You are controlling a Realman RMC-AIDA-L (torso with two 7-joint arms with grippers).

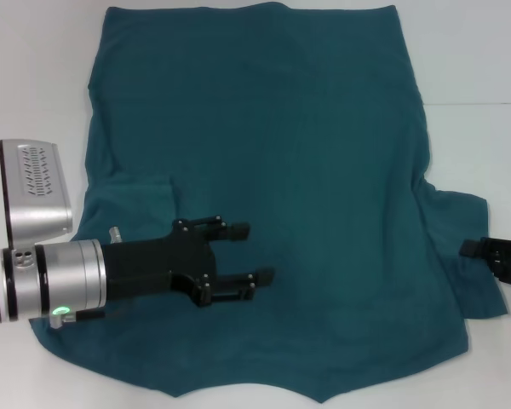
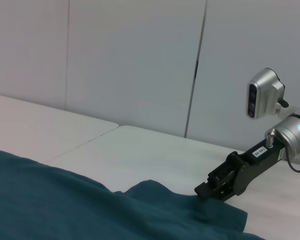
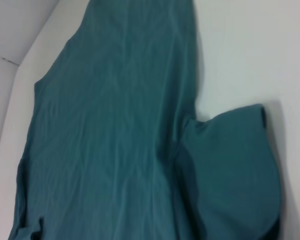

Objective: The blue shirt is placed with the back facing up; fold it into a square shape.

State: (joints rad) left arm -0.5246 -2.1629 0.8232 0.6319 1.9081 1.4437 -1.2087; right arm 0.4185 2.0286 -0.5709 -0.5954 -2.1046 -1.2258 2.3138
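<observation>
Beneath my left gripper point(image 1: 249, 253) the blue shirt point(image 1: 272, 153) lies spread flat on the white table point(image 1: 34, 77), my fingers parted and hovering over its left side, its left sleeve folded inward. My right gripper point(image 1: 470, 249) sits at the right sleeve's edge; I cannot tell its jaw state.

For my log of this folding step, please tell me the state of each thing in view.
blue shirt: lying flat on the table, left sleeve folded inward onto the body, right sleeve spread out.
left gripper: open, over the shirt's left part.
right gripper: at the right sleeve's edge.
table: white, bears the shirt.
</observation>
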